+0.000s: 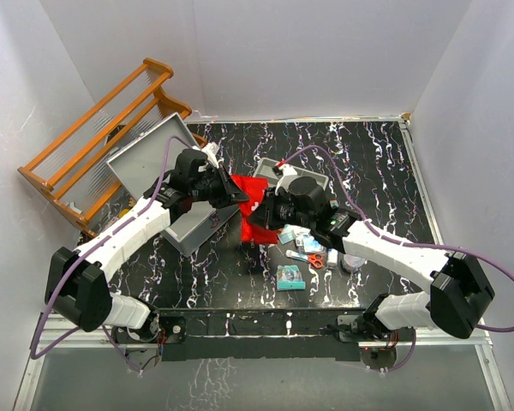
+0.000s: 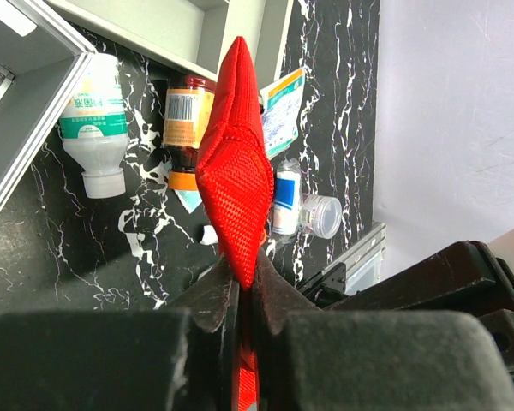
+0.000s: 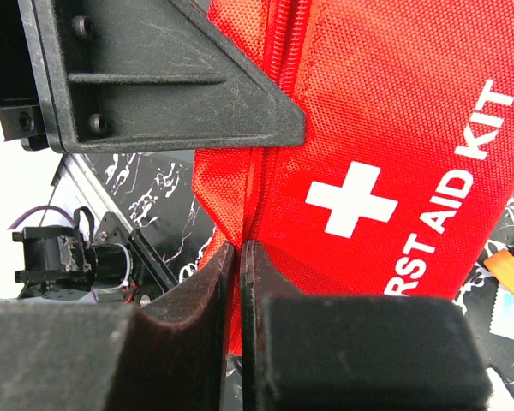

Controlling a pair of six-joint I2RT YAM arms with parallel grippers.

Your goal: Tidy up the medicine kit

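The right wrist view is mostly filled by the red pouch [image 3: 394, 137], made of a woven fabric with a white cross and white letters. I can read "RST AID KIT"; the beginning of the first word is hidden behind a finger. At the lower centre of this frame the right gripper [image 3: 240, 257] has its jaws pressed together on the edge of the pouch, just beside the zip.

In the left wrist view the left gripper [image 2: 242, 287] is also closed. It pinches a corner of the same pouch, which stands up as a narrow red fold in the centre of the frame. Behind it, on the black marbled table [image 2: 334, 51], lie a white bottle [image 2: 94, 120] with a green label, its print too small to read, a brown jar [image 2: 188, 107] with an orange label and a barcode, and a small clear jar [image 2: 321, 214] at centre right.

In the top external view the medicine kit [image 1: 146, 158] is open at the left centre of the frame, its lid raised just beside a wooden rack [image 1: 94, 128]. The pouch is held between both grippers, just right of the kit. Scissors [image 1: 314, 257] with orange handles and a teal box [image 1: 289, 276] lie at lower centre.
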